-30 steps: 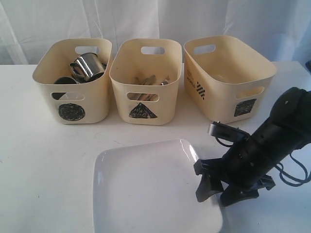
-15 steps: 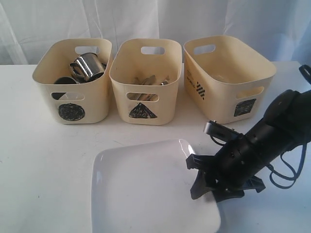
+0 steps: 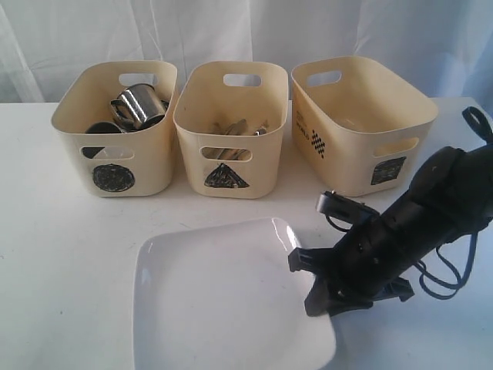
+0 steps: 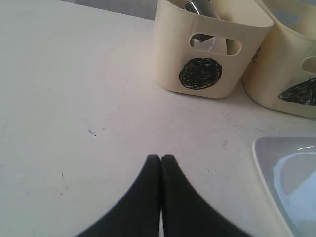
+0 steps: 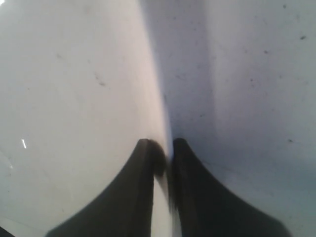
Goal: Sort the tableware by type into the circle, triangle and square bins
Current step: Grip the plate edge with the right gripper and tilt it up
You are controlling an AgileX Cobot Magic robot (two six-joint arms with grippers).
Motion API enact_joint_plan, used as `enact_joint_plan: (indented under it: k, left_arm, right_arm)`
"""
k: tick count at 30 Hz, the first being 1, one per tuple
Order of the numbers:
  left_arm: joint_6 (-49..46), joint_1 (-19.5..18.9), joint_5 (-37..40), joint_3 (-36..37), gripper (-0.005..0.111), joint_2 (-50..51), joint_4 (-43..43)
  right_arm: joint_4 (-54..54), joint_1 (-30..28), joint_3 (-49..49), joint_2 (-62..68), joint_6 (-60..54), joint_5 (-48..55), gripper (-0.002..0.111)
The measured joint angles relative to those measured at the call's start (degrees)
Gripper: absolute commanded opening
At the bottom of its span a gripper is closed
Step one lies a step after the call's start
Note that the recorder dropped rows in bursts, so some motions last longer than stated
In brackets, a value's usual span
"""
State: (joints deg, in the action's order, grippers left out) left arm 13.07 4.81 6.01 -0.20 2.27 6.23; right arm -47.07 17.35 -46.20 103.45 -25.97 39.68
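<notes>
White square plate [image 3: 223,301] lies nearest, its front edge cut off from view. Right gripper [image 5: 165,148] pinches the plate's right rim. Left gripper [image 4: 161,159], jaws pressed together, hovers over open table [image 3: 62,254] near the plate's corner. A bare strip lies beyond. At the back, side by side: circle bin [image 3: 115,146] holding a steel mug [image 3: 141,106], triangle bin [image 3: 231,139], square bin [image 3: 362,131].

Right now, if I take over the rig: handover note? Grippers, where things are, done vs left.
The left gripper is shut and empty, above the bare table near the circle bin.
The right gripper is closed on the right edge of the white square plate, in front of the bins.
A steel mug is in the circle bin, and cutlery is in the triangle bin. Nothing shows inside the square bin.
Left to do: move the plate, likely into the square bin.
</notes>
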Motion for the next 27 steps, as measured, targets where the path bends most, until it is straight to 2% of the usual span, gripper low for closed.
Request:
enact_joint_plan:
  k: [9,16,27]
  left_arm:
    - [0.0,0.0,0.11,0.0,0.0,0.0,0.0]
    - [0.0,0.0,0.11,0.0,0.0,0.0,0.0]
    - [0.0,0.0,0.11,0.0,0.0,0.0,0.0]
  right_arm:
    - [0.23,0.3,0.03,-10.91,-0.12,-1.24,0.0]
    - [0.72,0.3,0.03,-11.91,-0.12,-1.32,0.0]
    - [2.51,0.3,0.13,-21.37,-0.34,-1.29,0.0]
